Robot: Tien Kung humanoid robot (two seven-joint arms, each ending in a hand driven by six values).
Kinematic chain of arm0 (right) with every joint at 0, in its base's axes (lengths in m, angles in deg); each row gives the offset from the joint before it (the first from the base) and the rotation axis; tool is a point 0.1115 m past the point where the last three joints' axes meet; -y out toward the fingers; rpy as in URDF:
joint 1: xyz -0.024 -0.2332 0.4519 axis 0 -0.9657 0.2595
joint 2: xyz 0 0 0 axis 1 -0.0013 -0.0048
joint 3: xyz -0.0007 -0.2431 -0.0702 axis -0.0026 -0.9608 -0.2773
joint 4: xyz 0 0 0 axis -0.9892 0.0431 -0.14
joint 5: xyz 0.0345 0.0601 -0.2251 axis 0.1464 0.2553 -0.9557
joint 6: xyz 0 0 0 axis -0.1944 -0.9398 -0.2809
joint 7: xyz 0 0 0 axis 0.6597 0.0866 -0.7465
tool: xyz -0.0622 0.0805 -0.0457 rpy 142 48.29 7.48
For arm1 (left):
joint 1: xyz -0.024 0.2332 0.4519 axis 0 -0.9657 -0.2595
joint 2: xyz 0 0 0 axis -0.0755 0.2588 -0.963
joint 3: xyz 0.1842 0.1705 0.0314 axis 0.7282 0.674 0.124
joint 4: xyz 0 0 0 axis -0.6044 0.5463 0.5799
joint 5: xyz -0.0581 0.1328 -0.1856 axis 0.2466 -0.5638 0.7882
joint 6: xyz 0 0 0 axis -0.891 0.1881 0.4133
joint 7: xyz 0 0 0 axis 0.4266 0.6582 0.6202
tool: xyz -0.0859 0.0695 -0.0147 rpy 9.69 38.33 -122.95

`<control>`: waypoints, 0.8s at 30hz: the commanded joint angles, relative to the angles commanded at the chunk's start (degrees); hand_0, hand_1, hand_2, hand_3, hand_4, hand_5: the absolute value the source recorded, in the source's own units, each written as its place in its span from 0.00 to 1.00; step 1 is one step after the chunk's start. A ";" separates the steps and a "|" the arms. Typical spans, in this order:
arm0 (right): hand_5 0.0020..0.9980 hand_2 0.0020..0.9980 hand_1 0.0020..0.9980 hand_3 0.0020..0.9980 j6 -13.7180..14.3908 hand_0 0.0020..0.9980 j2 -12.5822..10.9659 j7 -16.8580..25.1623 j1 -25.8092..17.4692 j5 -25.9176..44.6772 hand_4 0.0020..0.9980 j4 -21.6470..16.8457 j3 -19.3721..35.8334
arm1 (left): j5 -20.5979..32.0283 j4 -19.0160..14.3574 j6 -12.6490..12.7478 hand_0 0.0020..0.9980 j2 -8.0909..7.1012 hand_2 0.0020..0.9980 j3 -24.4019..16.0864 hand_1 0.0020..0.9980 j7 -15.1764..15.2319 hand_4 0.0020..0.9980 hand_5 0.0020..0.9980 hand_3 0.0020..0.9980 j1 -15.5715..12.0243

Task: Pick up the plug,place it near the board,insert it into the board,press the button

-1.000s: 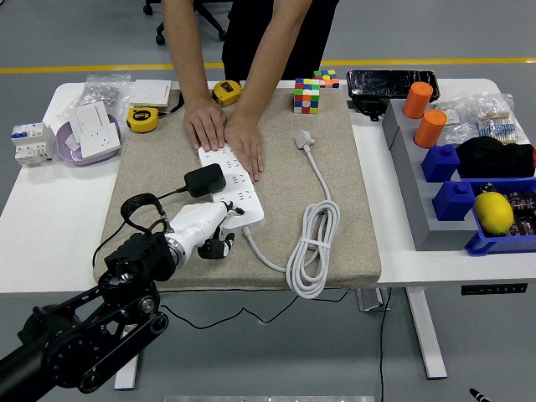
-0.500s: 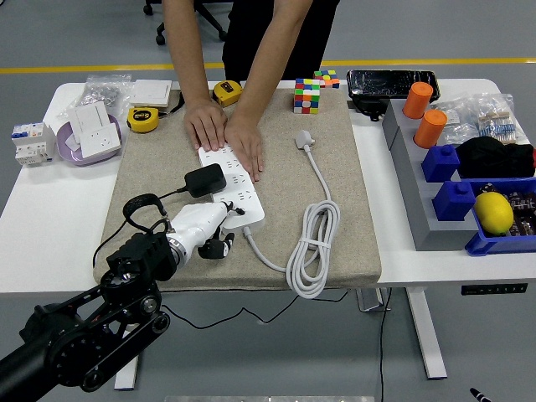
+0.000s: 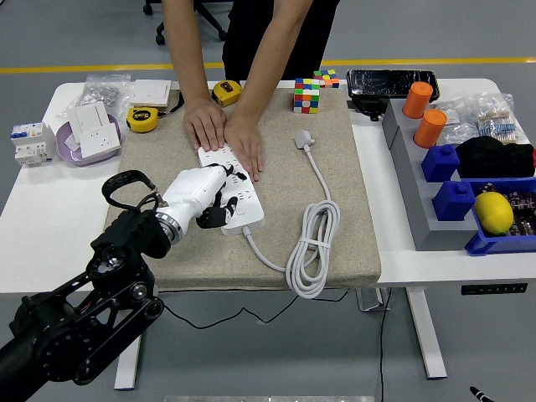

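The white power strip (image 3: 248,199) lies on the beige mat (image 3: 335,109), and its white cable (image 3: 311,244) is coiled to the right with a white plug (image 3: 303,139) at the far end. My left hand (image 3: 209,205), white with dark tips, hangs over the strip's near left part. It covers the spot where the black plug lay, so the plug is hidden. A person at the far side presses both hands (image 3: 226,134) flat on the strip's far end. My right arm is out of view.
A Rubik's cube (image 3: 306,95) stands at the mat's far edge, with yellow tape measures (image 3: 142,119) to its left. A bowl with a white socket (image 3: 90,138) sits far left. Grey and blue bins (image 3: 469,180) with orange cups fill the right side.
My left hand has moved up and away from the mat's near edge onto the strip, over the black plug, which no longer shows. The person's hands have not moved.
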 joint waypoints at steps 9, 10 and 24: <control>0.84 0.78 0.81 0.80 0.03 0.86 0.24 0.01 -0.06 0.07 1.00 0.00 -0.04 | 19.30 1.73 14.83 0.85 2.90 0.81 -6.63 0.88 20.58 0.95 0.23 0.67 -2.90; 0.84 0.78 0.81 0.80 0.03 0.86 0.24 0.00 -0.10 0.03 1.00 0.00 0.01 | 21.90 1.98 14.95 0.85 3.08 0.81 -7.26 0.88 22.90 0.95 0.23 0.67 -3.23; 0.84 0.78 0.81 0.80 0.01 0.86 0.21 0.00 -0.02 0.10 1.00 0.00 -0.09 | 43.19 4.76 12.40 0.91 1.82 0.93 -8.65 0.96 23.84 1.00 0.32 0.97 -5.09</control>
